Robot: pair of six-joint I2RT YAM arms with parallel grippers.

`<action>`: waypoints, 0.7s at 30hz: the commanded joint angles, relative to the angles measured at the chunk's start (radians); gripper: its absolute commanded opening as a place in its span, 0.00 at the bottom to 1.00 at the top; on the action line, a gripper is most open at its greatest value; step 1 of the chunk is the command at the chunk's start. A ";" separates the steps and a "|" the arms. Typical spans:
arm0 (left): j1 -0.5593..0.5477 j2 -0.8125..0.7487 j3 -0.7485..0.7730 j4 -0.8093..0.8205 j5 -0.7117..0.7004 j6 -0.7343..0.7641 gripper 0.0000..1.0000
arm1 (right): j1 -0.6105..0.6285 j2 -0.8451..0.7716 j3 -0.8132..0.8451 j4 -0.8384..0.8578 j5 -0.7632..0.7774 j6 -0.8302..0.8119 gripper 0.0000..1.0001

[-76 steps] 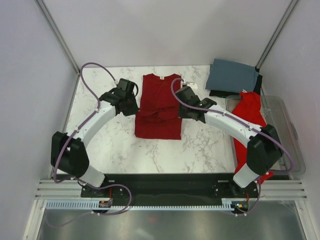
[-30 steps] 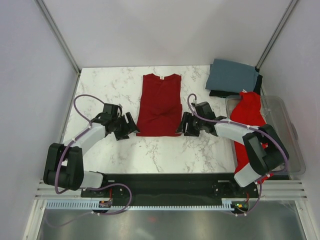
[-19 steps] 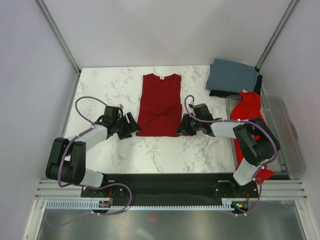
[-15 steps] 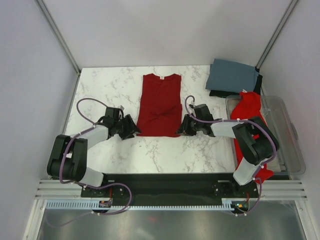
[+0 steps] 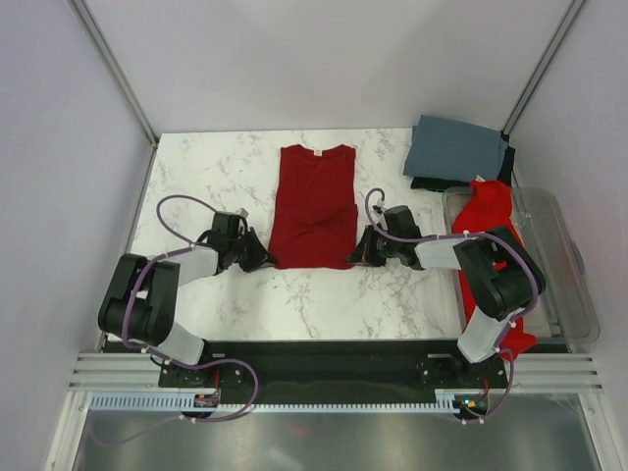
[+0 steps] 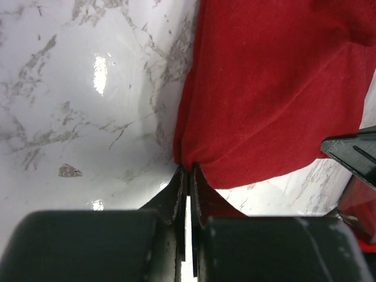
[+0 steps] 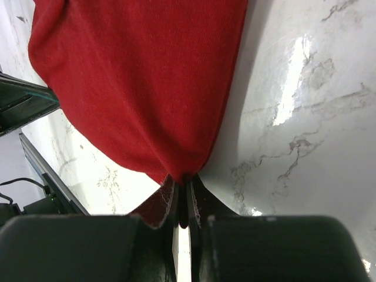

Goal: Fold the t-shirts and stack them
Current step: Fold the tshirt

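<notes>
Firmly, left end effector (image 6: 187, 171), right end effector (image 7: 183, 180), each pinching crimson t-shirt (image 5: 314, 201)

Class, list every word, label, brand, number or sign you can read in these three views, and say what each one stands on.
No text can be read in any of the three views.
Small pale neck label inside the collar of the dark crimson t-shirt: too small to read.

Both my arms lie low, reaching inward; left gripper (image 5: 263, 261) and right gripper (image 5: 354, 258) pinched tight on near corners of dark crimson t-shirt (image 5: 314, 201).
</notes>
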 commanded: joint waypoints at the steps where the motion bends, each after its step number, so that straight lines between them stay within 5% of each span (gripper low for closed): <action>1: -0.009 0.021 -0.007 0.019 -0.008 -0.008 0.02 | -0.004 0.029 -0.017 0.000 0.015 -0.024 0.00; 6: -0.012 -0.109 0.058 -0.160 -0.017 -0.004 0.02 | -0.014 -0.031 0.046 -0.147 0.015 -0.060 0.00; 16: -0.056 -0.572 0.178 -0.581 -0.074 0.016 0.02 | 0.011 -0.505 0.161 -0.658 0.119 -0.119 0.00; 21: -0.101 -0.755 0.143 -0.754 -0.033 -0.033 0.02 | 0.129 -0.690 0.126 -0.818 0.154 -0.044 0.00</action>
